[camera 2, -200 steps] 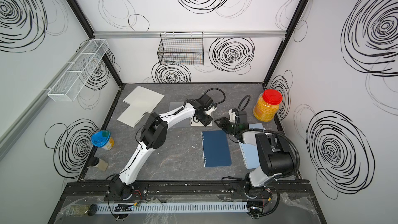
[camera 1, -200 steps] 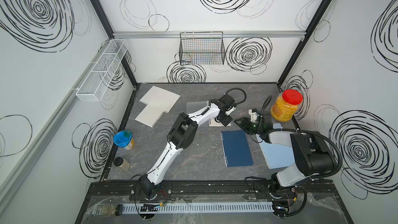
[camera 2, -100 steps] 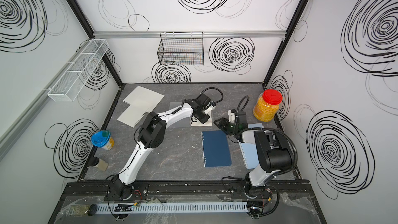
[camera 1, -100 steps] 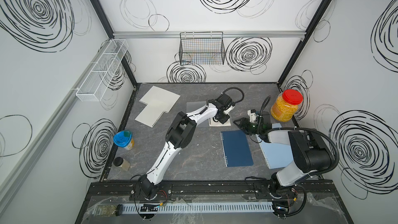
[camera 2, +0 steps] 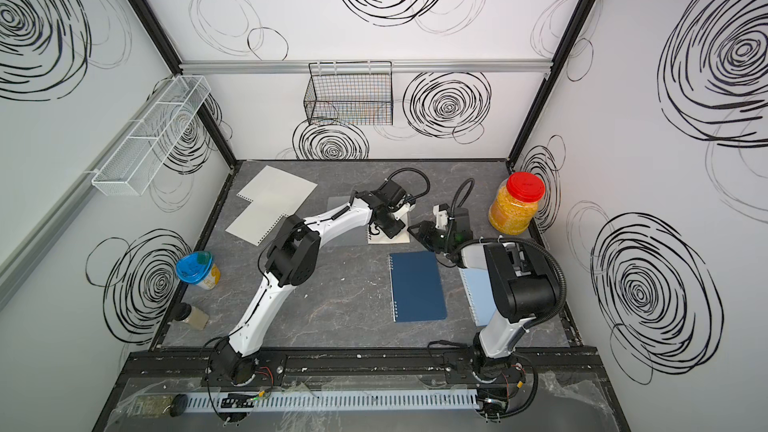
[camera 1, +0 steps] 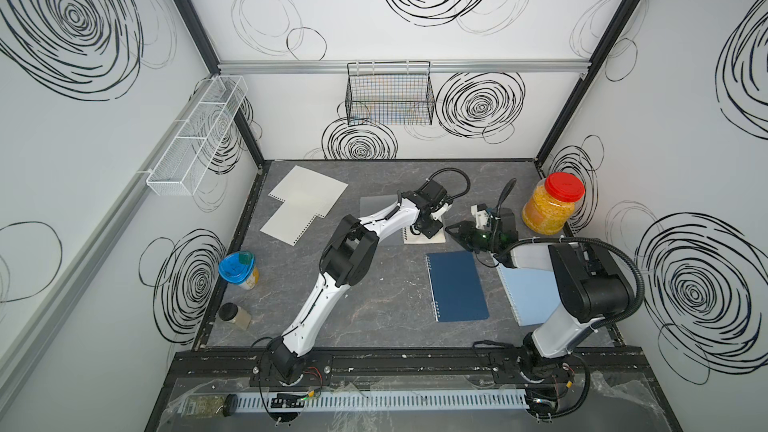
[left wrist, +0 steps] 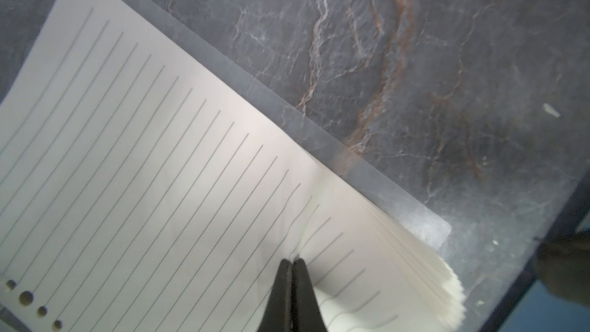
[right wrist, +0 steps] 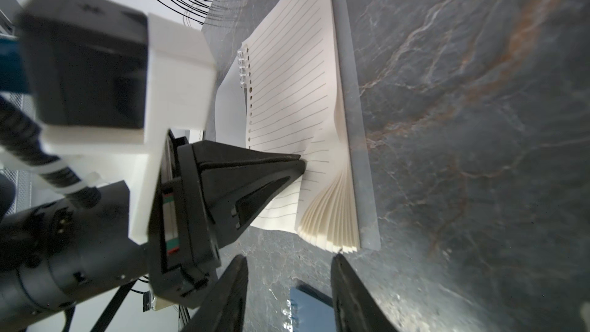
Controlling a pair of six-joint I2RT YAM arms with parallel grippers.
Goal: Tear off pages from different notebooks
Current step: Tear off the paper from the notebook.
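The clear-cover notebook lies open at the middle back, its lined pages fanned at the free edge. My left gripper is shut on its top page and pinches up a small fold; in the right wrist view its fingertips press the sheet. Just off the notebook's near corner, my right gripper is open and holds nothing. The dark navy notebook lies shut in front. The light blue notebook is partly under the right arm. Two loose torn pages lie at the back left.
A red-lidded jar of yellow pieces stands at the back right. A blue-lidded cup and a small jar sit along the left edge. A wire basket hangs on the back wall and a white mesh shelf on the left wall.
My left gripper has closed on the top page of the open notebook. The right gripper's jaws have narrowed somewhat, and it stays beside the notebook.
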